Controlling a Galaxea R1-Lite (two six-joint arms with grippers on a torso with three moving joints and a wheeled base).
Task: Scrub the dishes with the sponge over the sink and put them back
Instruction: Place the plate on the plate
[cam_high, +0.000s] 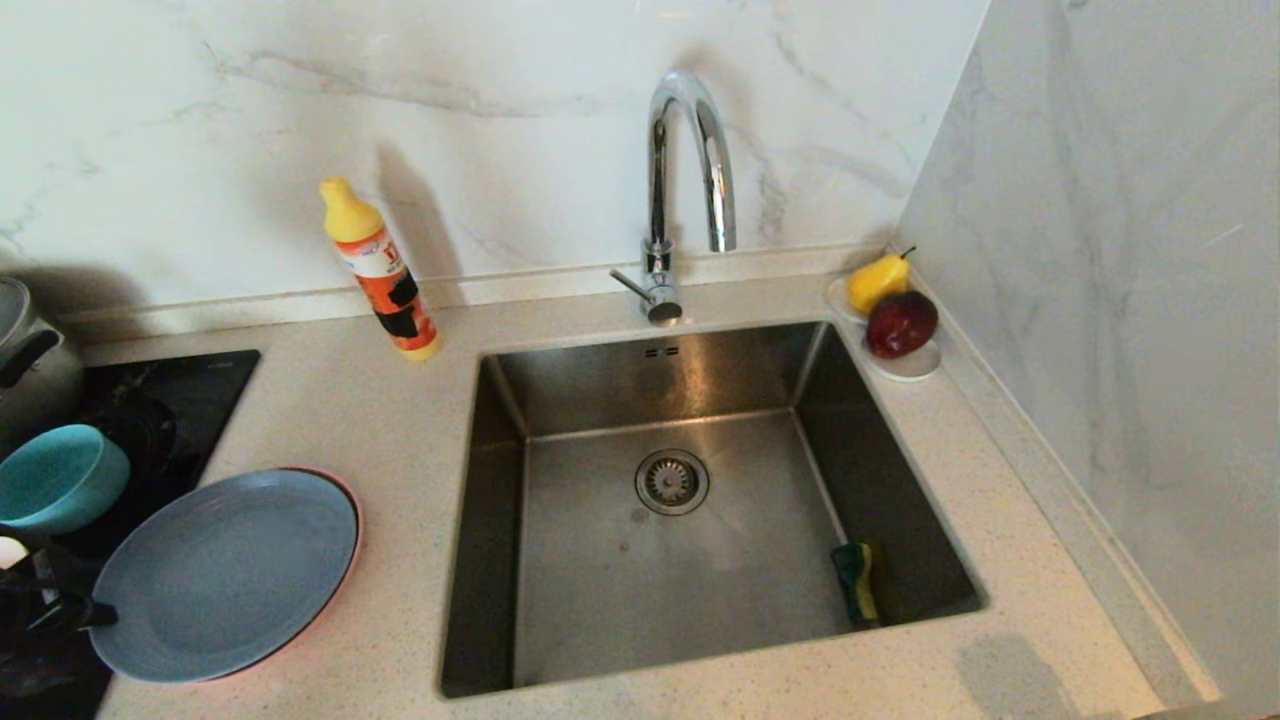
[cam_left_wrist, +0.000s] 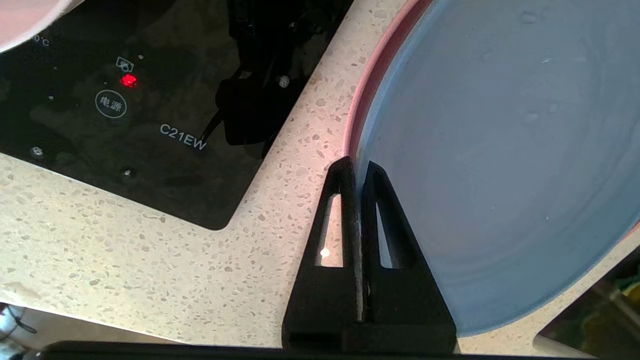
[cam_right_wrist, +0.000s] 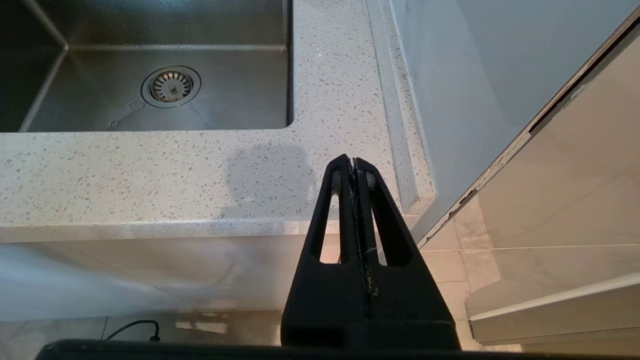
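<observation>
The left gripper (cam_left_wrist: 357, 167) was seen at the near left edge of the grey-blue plate (cam_high: 225, 575), its two black fingers (cam_left_wrist: 340, 220) drawn almost together with only a thin slit between them, and the plate's rim was pinched between them. In the left wrist view the fingertips were placed right at the plate's rim. The grey-blue plate was stacked on the salmon-pink plate (cam_high: 352, 505), of which only a narrow edge was shown, and both were laid on the speckled countertop (cam_high: 380, 420) to the left of the sink (cam_high: 700, 500).

The teal bowl (cam_high: 60, 480) was found on the black cooktop (cam_high: 170, 400), just beyond the plates. A corner of a pale pink-white bowl (cam_left_wrist: 25, 20) was caught in the left wrist view, over the cooktop. A steel pot (cam_high: 30, 350) was seen at the far left.

The sponge (cam_high: 858, 583) was stood on edge in the sink's near right corner, leaning against the right wall, well apart from the round drain (cam_high: 672, 481).

The right gripper (cam_right_wrist: 354, 167) was held low, off the near right corner of the countertop, with its fingers pressed shut on nothing.

A dish-soap bottle (cam_high: 380, 270) was leaned beside the sink's far left corner, a tap (cam_high: 680, 190) was mounted behind the basin, and a pear (cam_high: 878, 280) and an apple (cam_high: 902, 322) were set on two small white dishes (cam_high: 915, 365) at the far right corner.
</observation>
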